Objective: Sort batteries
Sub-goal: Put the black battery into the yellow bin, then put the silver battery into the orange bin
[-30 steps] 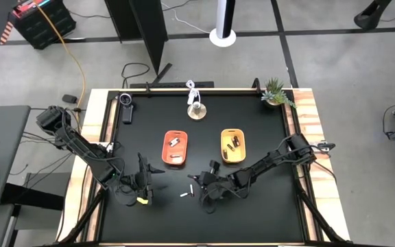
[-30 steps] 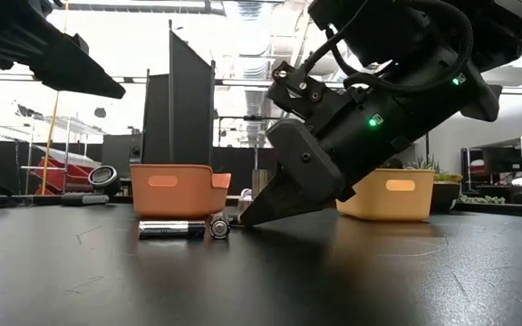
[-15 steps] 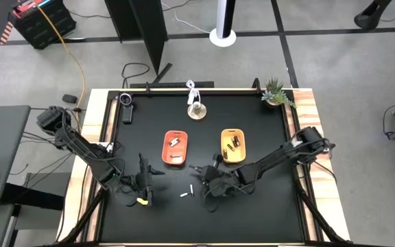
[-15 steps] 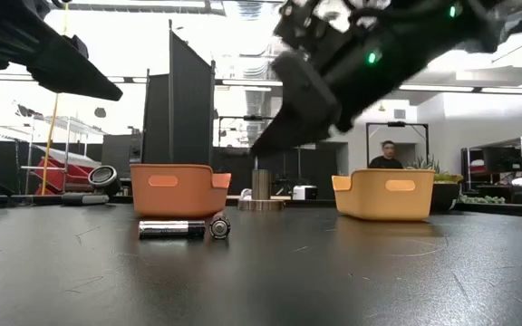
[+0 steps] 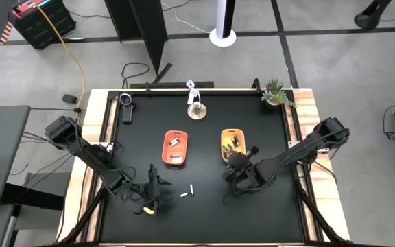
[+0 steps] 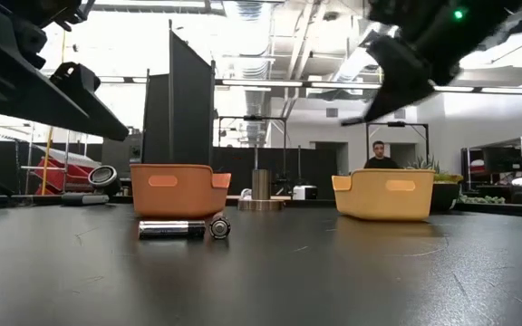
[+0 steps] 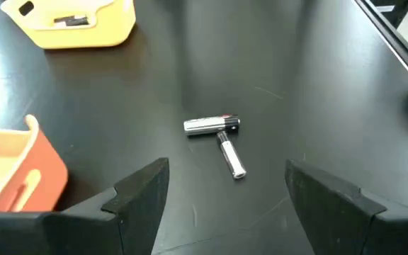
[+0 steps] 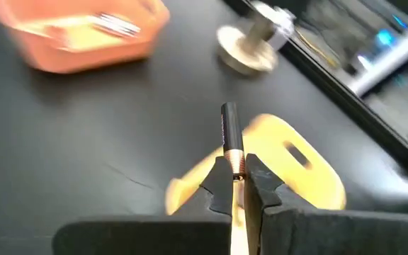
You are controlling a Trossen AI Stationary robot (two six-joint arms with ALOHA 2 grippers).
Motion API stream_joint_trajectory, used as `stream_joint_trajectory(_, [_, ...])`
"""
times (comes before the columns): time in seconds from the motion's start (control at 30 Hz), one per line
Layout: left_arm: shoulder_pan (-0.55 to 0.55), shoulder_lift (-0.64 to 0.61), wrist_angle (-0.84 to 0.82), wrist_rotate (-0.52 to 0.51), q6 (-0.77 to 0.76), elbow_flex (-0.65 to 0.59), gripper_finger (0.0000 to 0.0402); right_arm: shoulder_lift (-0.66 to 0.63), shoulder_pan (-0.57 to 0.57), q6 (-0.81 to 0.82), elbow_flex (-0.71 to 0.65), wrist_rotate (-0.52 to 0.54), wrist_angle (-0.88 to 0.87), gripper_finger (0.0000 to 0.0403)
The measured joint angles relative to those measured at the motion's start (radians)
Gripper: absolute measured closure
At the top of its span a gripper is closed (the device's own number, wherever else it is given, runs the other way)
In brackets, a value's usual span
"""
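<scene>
Two small cells lie touching on the black table, a silvery one [image 7: 211,125] and a slimmer one [image 7: 231,157]; they also show in the high view [image 5: 187,192] and the low view [image 6: 188,229]. My left gripper [image 7: 225,205] hangs open just short of them, toward the table's left. My right gripper [image 8: 237,180] is shut on a dark battery [image 8: 229,131] with a coppery band, above the near end of the yellow tray [image 5: 234,146]. The orange tray [image 5: 175,147] holds silvery cells. My right gripper pinches the dark battery at its coppery-banded end [image 8: 235,161] between the two fingertips [image 8: 219,185]. The battery sticks out ahead of the fingers, roughly in line with them. It is lifted clear, over the yellow tray [image 8: 289,170].
A round metal stand [image 5: 196,110] and a small plant [image 5: 275,92] sit near the far edge, and a dark round device [image 5: 125,101] at the far left corner. A person [image 6: 381,156] stands in the room behind. Bare black table lies along the near edge.
My right gripper has risen from the table beside the two loose cells and swung toward the table's right and far side, over the yellow tray, still shut. My left gripper has shifted toward the table's right, closer to the two cells, which have stayed put.
</scene>
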Motion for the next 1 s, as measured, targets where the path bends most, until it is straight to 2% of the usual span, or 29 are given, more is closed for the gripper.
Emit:
stream_joint_trajectory(0.1, [0.000, 0.026, 0.040, 0.000, 0.004, 0.000, 0.0125, -0.003, -0.005, 0.206, 0.000, -0.003, -0.177, 0.0387])
stream_joint_trajectory(0.2, [0.002, 0.051, 0.074, 0.001, 0.012, 0.000, 0.0125, -0.003, -0.021, 0.288, -0.001, -0.036, -0.239, 0.0379])
stream_joint_trajectory(0.3, [0.012, 0.066, 0.097, 0.022, 0.018, 0.000, 0.0125, -0.003, -0.042, 0.290, -0.002, -0.062, -0.238, 0.0352])
stream_joint_trajectory(0.47, [0.028, 0.094, 0.166, 0.080, 0.032, 0.000, 0.0125, -0.003, -0.088, 0.277, -0.002, -0.113, -0.232, 0.0280])
stream_joint_trajectory(0.7, [0.034, 0.116, 0.192, 0.111, 0.039, 0.000, 0.0125, -0.003, -0.108, 0.254, -0.002, -0.113, -0.227, 0.0189])
stream_joint_trajectory(0.8, [0.034, 0.115, 0.193, 0.125, 0.027, 0.000, 0.0125, -0.003, -0.108, 0.248, -0.002, -0.112, -0.225, 0.0174])
stream_joint_trajectory(1.0, [0.022, 0.166, 0.246, 0.121, 0.015, 0.000, 0.0125, -0.003, -0.108, 0.242, -0.002, -0.110, -0.213, 0.0175])
